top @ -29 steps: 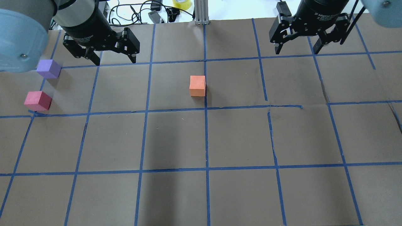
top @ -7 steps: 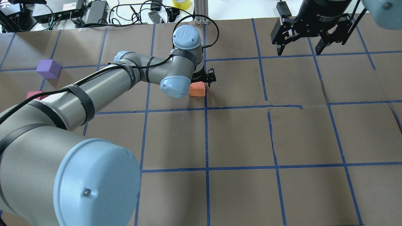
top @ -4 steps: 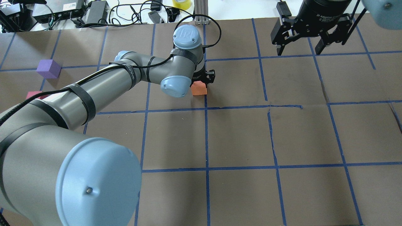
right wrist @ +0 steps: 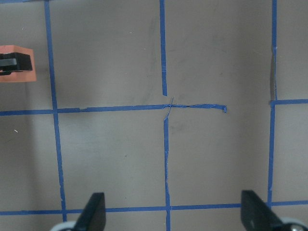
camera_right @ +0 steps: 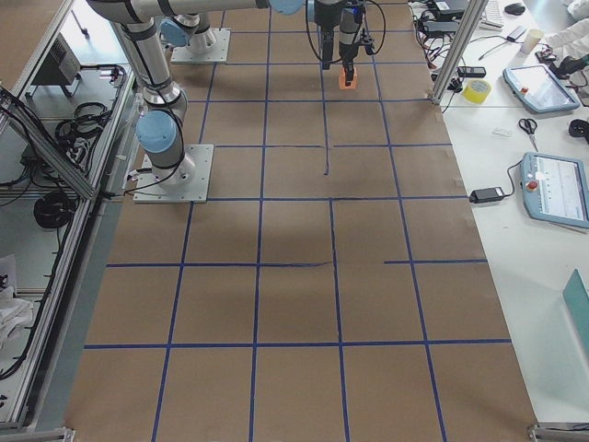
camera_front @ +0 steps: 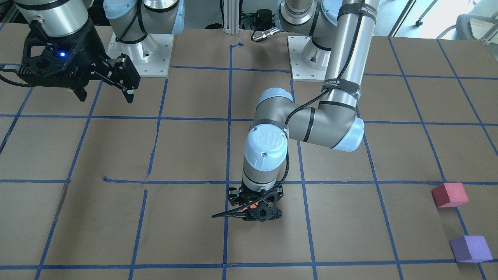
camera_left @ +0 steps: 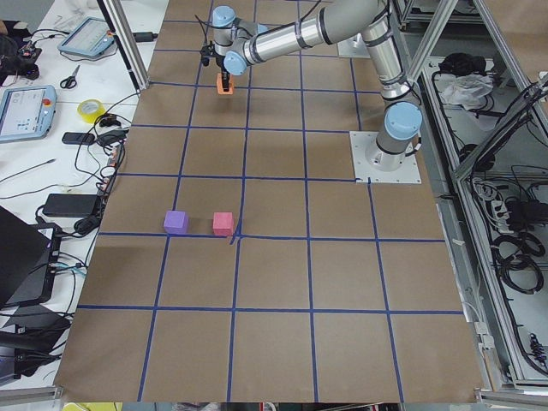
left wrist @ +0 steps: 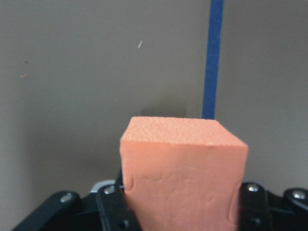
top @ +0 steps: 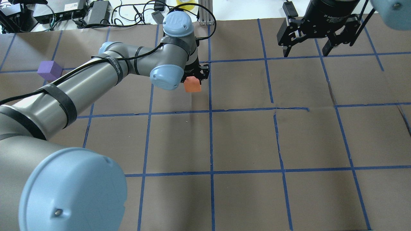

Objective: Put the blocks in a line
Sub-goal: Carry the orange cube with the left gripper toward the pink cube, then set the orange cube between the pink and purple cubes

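My left gripper (top: pixel 194 79) is shut on the orange block (top: pixel 192 86) and holds it just above the brown table near the middle. The left wrist view shows the orange block (left wrist: pixel 183 178) pinched between the black fingers, clear of the paper. It also shows at the left edge of the right wrist view (right wrist: pixel 17 72). The purple block (top: pixel 48 70) sits at the far left, and the reddish-pink block (camera_front: pixel 449 195) sits near the purple block (camera_front: pixel 470 249); my left arm hides the pink one in the overhead view. My right gripper (top: pixel 305 48) is open and empty, high at the back right.
Blue tape lines (top: pixel 210 141) divide the brown paper (top: pixel 244 138) into a grid. Cables and power bricks (top: pixel 96 9) and a yellow tape roll (top: pixel 186 3) lie beyond the table's far edge. My left arm (top: pixel 96 80) reaches across the left half.
My left arm came in from the back left, shut on the orange block, and has now lifted it and carried it a little left. The right arm stayed put.
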Available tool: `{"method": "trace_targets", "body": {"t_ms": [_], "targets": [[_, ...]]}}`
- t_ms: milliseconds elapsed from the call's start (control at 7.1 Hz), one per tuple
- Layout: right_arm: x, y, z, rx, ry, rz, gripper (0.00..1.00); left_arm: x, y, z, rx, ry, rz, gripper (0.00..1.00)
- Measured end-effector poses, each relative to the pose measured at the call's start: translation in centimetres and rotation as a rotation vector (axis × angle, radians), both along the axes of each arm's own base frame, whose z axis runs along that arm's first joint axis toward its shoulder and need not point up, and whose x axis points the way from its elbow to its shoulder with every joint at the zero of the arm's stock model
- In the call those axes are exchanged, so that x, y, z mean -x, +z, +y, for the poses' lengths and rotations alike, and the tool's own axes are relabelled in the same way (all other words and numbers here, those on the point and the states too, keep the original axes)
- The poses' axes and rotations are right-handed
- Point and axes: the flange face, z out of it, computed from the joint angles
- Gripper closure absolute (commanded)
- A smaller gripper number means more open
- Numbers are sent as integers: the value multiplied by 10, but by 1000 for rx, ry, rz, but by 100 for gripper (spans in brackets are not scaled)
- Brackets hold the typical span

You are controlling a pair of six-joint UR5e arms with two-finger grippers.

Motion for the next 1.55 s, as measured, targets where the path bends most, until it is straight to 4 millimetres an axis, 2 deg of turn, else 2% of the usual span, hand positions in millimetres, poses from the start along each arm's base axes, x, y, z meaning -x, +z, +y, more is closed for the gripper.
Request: {"method": "trace_targets", "body": {"t_ms": [423,705,987,1128,1409,1550], "targets": [[0,0,1,-4,0,0,0,-112,53,-9,-48,97,-42,100],[0,0,0,-4,-1,0,0,-204,75,-17,-57,123,-53,100],[0,0,1,-4,-1,0,0,-327,64,-29,-62,127,-45,100],[-1,0,1,-5,0,0,0,-376,61,-30,-55,128,-53,100],[-1,-1,1,-6,0,0,0,-489,50,-25,-59,86,-64,100],[-1,-1,1,-6,0,0,0,-526,47,-28,-51,40,-76,100]]}}
